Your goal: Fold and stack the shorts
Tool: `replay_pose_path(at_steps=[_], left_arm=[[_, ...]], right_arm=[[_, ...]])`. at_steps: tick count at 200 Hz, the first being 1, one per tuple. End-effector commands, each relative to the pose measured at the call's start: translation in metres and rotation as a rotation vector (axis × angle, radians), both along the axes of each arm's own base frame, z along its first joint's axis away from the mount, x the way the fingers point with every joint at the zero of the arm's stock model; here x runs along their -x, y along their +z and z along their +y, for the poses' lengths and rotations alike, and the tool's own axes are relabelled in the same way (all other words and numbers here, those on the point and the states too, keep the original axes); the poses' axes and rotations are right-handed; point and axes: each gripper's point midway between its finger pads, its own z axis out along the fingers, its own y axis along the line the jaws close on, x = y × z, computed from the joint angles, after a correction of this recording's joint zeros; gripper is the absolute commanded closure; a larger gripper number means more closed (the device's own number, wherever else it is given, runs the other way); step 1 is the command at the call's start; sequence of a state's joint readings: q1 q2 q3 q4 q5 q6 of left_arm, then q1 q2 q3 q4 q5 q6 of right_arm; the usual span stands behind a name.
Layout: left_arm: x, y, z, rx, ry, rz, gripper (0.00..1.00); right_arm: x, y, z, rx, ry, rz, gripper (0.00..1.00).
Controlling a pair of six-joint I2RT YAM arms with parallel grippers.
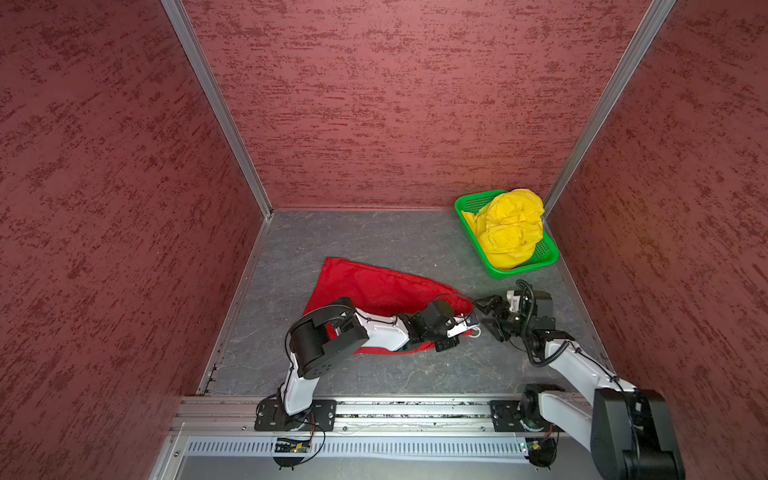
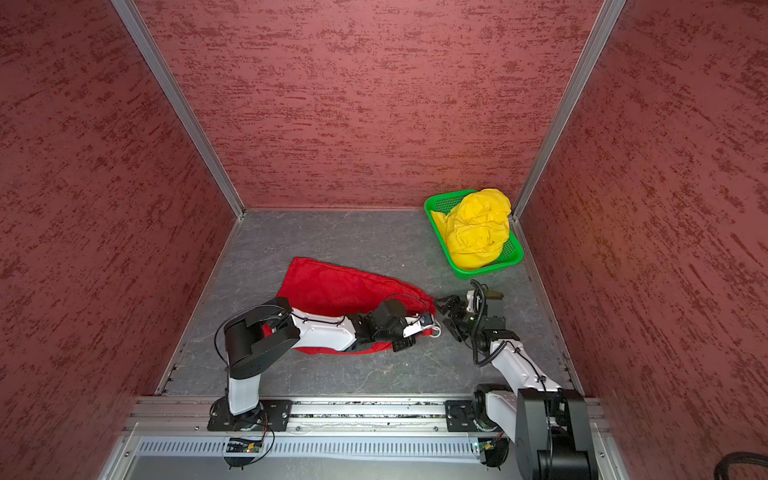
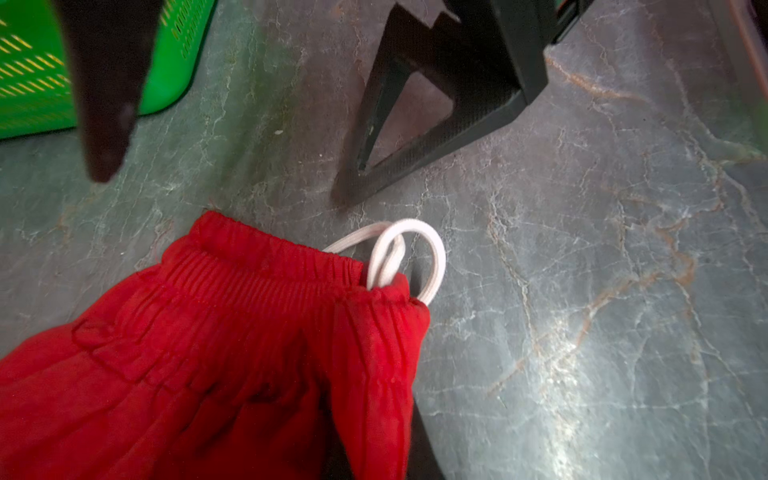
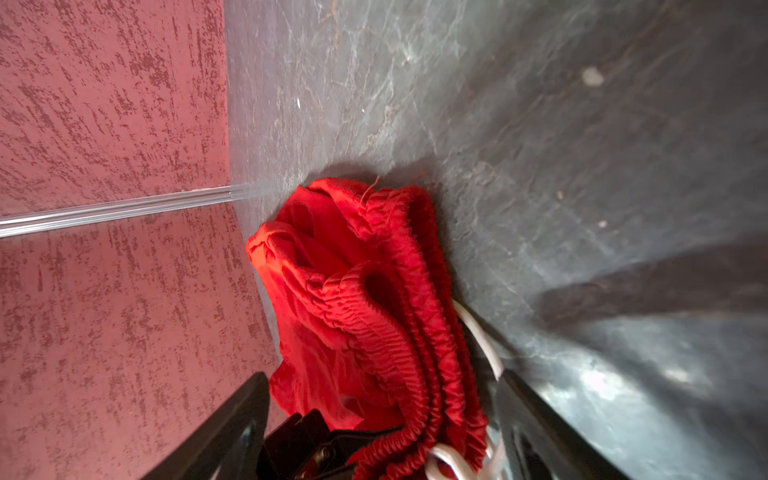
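Red shorts [image 1: 374, 286], waistband [image 3: 270, 266] pinched by left gripper [image 1: 468, 326], face wide-spread right gripper [image 1: 485, 318]; yellow shorts [image 1: 509, 228] fill green basket [image 1: 521, 271].

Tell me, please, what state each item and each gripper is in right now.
red shorts: lying on the table, one end bunched.
yellow shorts: crumpled in the green basket.
green basket: upright, holding them.
drawstring: loose loop on the table.
left gripper: shut on the red shorts.
right gripper: open, fingers apart, empty.
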State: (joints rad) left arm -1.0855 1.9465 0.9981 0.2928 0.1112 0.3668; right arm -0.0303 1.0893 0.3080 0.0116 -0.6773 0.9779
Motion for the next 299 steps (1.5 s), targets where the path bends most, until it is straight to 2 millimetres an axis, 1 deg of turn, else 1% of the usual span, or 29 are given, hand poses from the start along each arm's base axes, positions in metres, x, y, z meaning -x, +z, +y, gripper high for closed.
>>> replay_pose_path(at_steps=[1, 39, 67, 85, 114, 125, 138, 142, 152, 164, 170, 186, 202, 208, 221, 225, 258, 279, 299], left_arm=[[-0.005, 0.028, -0.008, 0.094, 0.015, -0.051, 0.95], [-0.005, 0.028, -0.009, 0.107, 0.016, -0.056, 0.95], [-0.002, 0.03, -0.011, 0.111, 0.005, -0.061, 0.95], [-0.001, 0.033, -0.012, 0.125, -0.002, -0.066, 0.94], [0.005, 0.036, -0.016, 0.138, -0.028, -0.067, 0.92], [0.009, 0.038, -0.017, 0.146, -0.041, -0.067, 0.91], [0.012, 0.039, -0.018, 0.151, -0.05, -0.069, 0.9], [0.013, 0.039, -0.019, 0.151, -0.052, -0.068, 0.89], [0.014, 0.04, -0.019, 0.152, -0.051, -0.069, 0.87], [0.013, 0.042, -0.017, 0.152, -0.043, -0.074, 0.83], [0.012, 0.043, -0.016, 0.153, -0.034, -0.076, 0.8], [0.009, 0.047, -0.011, 0.155, -0.008, -0.074, 0.64], [0.005, 0.053, -0.003, 0.154, 0.029, -0.054, 0.46], [0.004, 0.055, 0.0, 0.154, 0.044, -0.039, 0.41], [0.002, 0.061, 0.009, 0.161, 0.077, -0.009, 0.34], [0.001, 0.064, 0.011, 0.166, 0.088, -0.001, 0.33], [-0.016, 0.073, 0.046, 0.152, 0.254, 0.123, 0.25], [-0.03, 0.081, 0.075, 0.153, 0.39, 0.224, 0.24], [-0.043, 0.085, 0.108, 0.171, 0.523, 0.332, 0.24]], right_arm=[[0.005, 0.001, 0.012, -0.094, 0.014, 0.022, 0.13], [0.011, -0.003, 0.025, -0.127, 0.055, 0.035, 0.13], [0.011, 0.001, 0.04, -0.176, 0.105, 0.02, 0.14], [0.011, -0.001, 0.05, -0.189, 0.136, 0.028, 0.14], [0.009, -0.009, 0.059, -0.205, 0.158, 0.037, 0.18], [0.007, -0.012, 0.06, -0.205, 0.159, 0.04, 0.21], [0.006, -0.017, 0.061, -0.2, 0.163, 0.047, 0.3], [0.006, -0.018, 0.061, -0.196, 0.165, 0.049, 0.35], [0.005, -0.019, 0.061, -0.192, 0.168, 0.048, 0.53], [0.004, -0.019, 0.061, -0.183, 0.172, 0.044, 0.68], [0.004, -0.019, 0.06, -0.171, 0.173, 0.043, 0.73], [0.004, -0.02, 0.055, -0.11, 0.176, 0.05, 0.86], [0.004, -0.02, 0.046, -0.006, 0.178, 0.061, 0.96], [0.004, -0.019, 0.042, 0.04, 0.179, 0.064, 0.98], [0.003, -0.01, 0.033, 0.125, 0.18, 0.052, 1.0], [0.003, -0.009, 0.031, 0.147, 0.18, 0.054, 1.0], [-0.002, 0.027, 0.014, 0.303, 0.19, 0.012, 1.0], [-0.007, 0.053, 0.005, 0.391, 0.19, -0.018, 1.0], [-0.012, 0.078, -0.004, 0.471, 0.187, -0.044, 1.0]])
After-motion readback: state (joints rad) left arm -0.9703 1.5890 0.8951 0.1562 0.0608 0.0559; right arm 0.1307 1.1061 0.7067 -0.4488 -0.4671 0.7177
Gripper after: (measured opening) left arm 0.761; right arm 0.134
